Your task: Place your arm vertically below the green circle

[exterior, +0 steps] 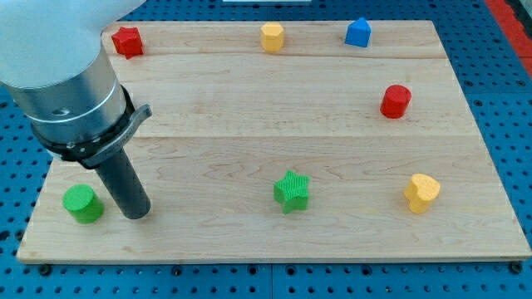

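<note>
no fingers on this rig: the arm ends in a straight dark rod, so nothing is clenched, released or grasped. my tip [136, 213] rests on the pale wooden board [249, 108] near its bottom-left corner. rod leans up toward the view's left into a grey metal collar [71, 108] and white arm housing that fills the upper-left corner.

green cylinder block (the green circle) [83, 203] sits just to the view's left of my tip, at about the same height in the view; a narrow gap seems to separate them, contact cannot be ruled out. tip is beside the cylinder, not below it.

other blocks:
- green star block [291, 191], lower middle, well apart from my tip.
- yellow heart-like block [421, 193], lower right.
- red cylinder block [396, 101], right side, mid height.
- blue house-shaped block [357, 32], top right.
- yellow block, roughly hexagonal [272, 36], top middle.
- red star-like block [126, 41], top left, just beside the arm housing.

board lies on a blue perforated table [507, 108].
</note>
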You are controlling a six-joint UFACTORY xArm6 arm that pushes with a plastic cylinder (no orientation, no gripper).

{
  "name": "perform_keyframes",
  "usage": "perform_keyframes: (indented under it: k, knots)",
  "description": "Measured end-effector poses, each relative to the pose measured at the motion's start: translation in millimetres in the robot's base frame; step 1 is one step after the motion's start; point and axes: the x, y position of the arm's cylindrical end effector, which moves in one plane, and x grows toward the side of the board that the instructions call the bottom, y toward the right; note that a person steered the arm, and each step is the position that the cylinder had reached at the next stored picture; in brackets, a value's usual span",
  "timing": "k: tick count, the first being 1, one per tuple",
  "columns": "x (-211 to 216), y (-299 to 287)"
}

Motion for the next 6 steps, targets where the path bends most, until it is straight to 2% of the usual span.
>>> perform_keyframes:
  k: [4, 5, 6]
  knots:
    - [-26.6, 15.1]
    - [22.2, 50.6]
    - [39.7, 9.9]
